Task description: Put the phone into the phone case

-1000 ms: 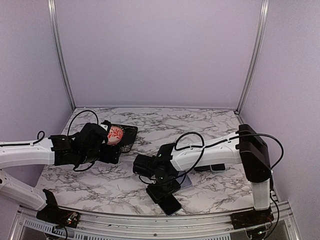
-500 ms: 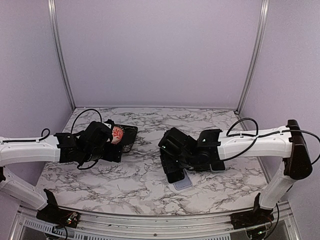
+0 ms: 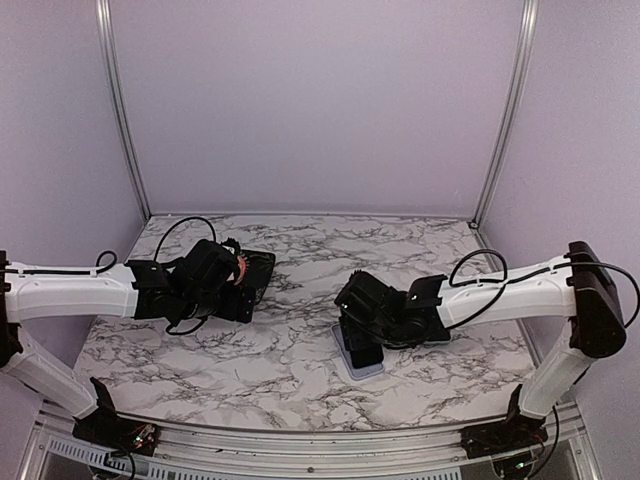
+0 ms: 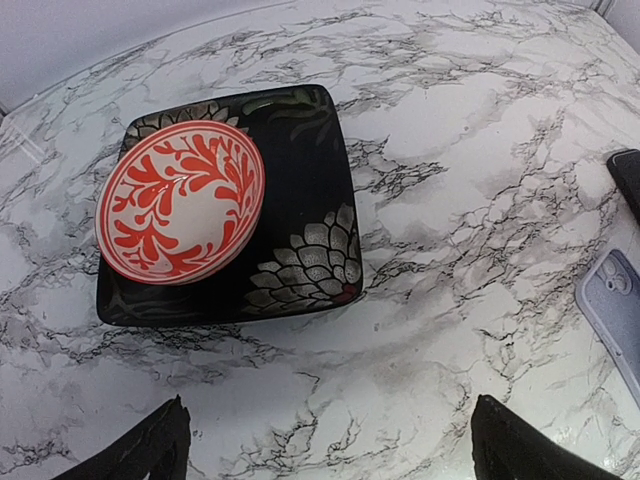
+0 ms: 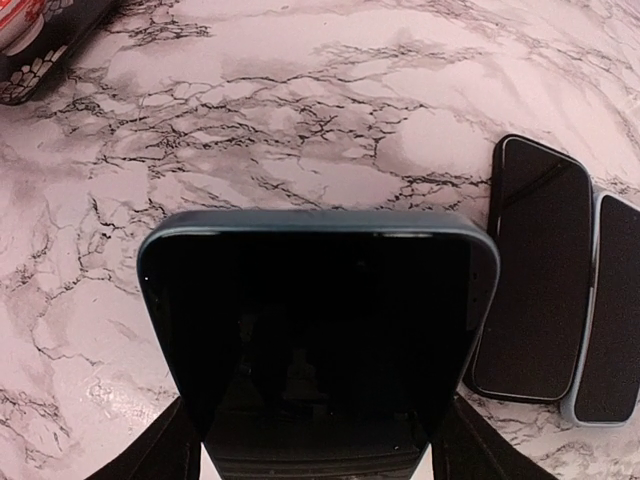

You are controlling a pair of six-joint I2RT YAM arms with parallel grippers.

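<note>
Phone (image 5: pixel 318 330) pinched by right gripper (image 5: pixel 320 452) (arm stretched low) | left gripper (image 4: pixel 330 445) spread wide

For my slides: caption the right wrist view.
Right gripper holds a dark phone over the marble table, two more handsets lying alongside.

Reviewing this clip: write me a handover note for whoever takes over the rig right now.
Left gripper: open, empty, hovering by the bowl on the black plate.
Right gripper: shut on the phone, tilted over the phone case lying on the table.
Done: phone in hand, over the case.
Left: seat the phone in the case; contact cannot be told.
</note>
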